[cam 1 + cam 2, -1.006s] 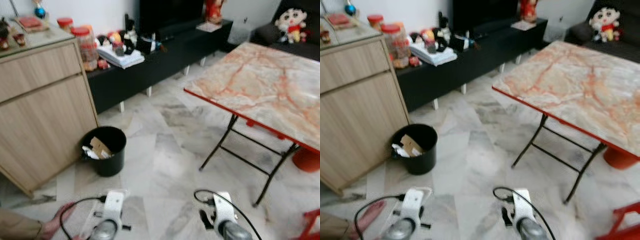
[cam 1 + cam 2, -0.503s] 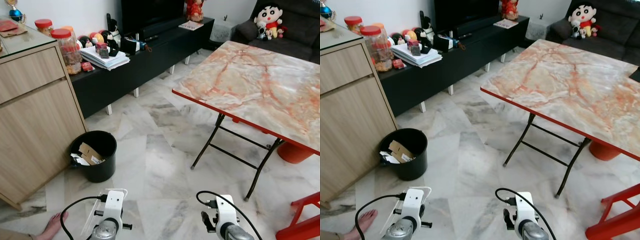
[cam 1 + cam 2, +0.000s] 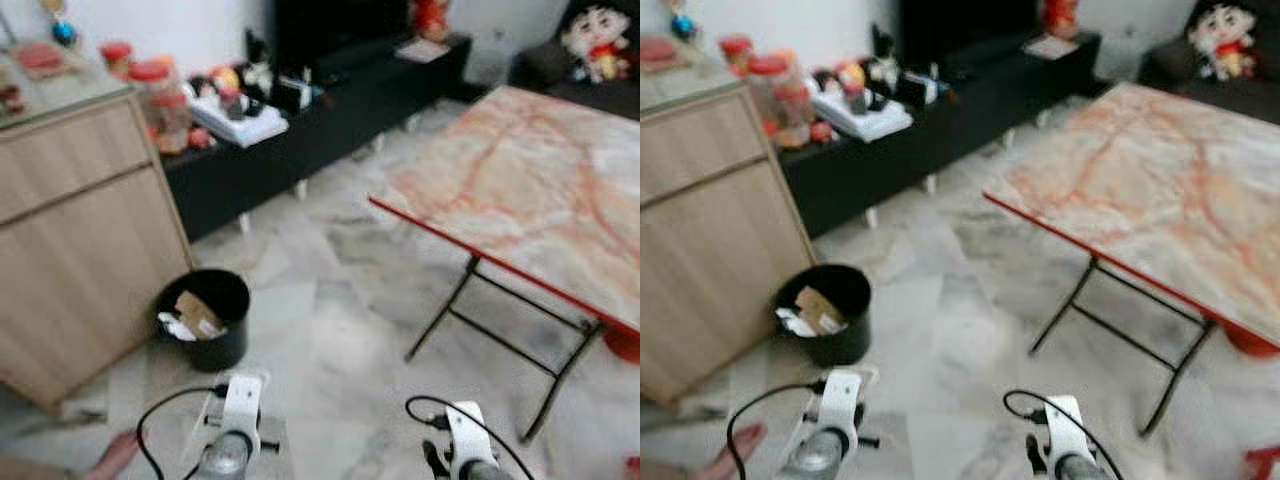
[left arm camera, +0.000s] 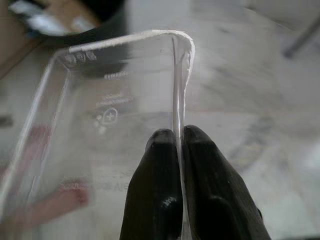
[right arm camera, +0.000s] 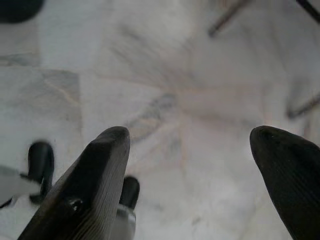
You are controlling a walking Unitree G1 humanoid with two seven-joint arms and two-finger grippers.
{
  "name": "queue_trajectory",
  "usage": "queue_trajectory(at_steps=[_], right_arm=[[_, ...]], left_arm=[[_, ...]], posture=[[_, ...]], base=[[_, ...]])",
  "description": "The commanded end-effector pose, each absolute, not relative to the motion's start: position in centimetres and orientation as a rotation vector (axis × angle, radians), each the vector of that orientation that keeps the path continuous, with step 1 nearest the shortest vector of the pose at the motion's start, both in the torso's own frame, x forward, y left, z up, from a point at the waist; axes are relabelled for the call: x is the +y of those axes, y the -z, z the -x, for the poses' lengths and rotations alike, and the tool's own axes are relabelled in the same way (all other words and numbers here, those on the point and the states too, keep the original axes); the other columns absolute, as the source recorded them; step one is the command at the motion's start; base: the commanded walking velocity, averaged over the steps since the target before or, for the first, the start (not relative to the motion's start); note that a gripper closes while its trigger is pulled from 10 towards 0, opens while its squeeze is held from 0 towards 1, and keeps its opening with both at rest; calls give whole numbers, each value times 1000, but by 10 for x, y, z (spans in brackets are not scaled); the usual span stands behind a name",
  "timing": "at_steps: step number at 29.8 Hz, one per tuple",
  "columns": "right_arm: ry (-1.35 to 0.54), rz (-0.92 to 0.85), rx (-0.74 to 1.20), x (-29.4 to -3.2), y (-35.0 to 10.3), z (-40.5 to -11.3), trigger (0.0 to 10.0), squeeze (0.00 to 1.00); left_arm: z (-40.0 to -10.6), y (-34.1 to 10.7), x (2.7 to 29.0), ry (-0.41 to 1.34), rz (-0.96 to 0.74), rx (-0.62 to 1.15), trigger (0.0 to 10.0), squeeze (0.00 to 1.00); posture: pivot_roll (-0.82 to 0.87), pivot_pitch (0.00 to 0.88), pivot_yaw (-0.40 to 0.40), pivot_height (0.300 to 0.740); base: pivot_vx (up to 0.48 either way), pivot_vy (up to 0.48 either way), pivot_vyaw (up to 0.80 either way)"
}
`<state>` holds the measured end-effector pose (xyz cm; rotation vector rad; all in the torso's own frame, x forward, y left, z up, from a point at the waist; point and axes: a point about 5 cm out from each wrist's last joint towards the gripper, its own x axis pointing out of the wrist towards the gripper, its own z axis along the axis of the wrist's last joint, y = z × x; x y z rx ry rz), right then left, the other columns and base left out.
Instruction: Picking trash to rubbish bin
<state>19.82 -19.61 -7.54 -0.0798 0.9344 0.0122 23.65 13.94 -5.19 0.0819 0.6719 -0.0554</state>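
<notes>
Pinching the edge of a clear plastic container [image 4: 100,110], your left gripper [image 4: 179,145] has its two black fingers pressed together on one thin wall of it. You can see the black bin [image 3: 203,320] on the marble floor [image 3: 330,300] ahead and to the left, just beside the wooden cabinet [image 3: 80,250], with cardboard and paper scraps [image 3: 192,313] already inside. Your right gripper [image 5: 192,165] hangs over bare floor with its fingers spread wide apart, holding nothing. A folding table [image 3: 520,190] with a marbled top stands to your right. A person's bare foot [image 3: 730,448] rests on the floor near your left arm. The head views are blurred.
</notes>
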Motion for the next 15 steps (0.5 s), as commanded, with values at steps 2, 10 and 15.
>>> queue_trajectory(at_steps=[2,10,15], right_arm=[[-31,69,909,-187,72,-206,10000,0],[-11,52,901,-189,72,-207,10000,0],[-1,41,891,-189,70,-209,10000,0]], left_arm=[[-232,55,148,36,-95,691,10000,0],[-232,55,148,34,-93,690,10000,0],[-233,55,148,33,-92,689,10000,0]], posture=[[41,65,-80,740],[40,66,-82,740],[38,63,-82,740]], base=[[379,0,800],[381,0,566],[378,0,0]])
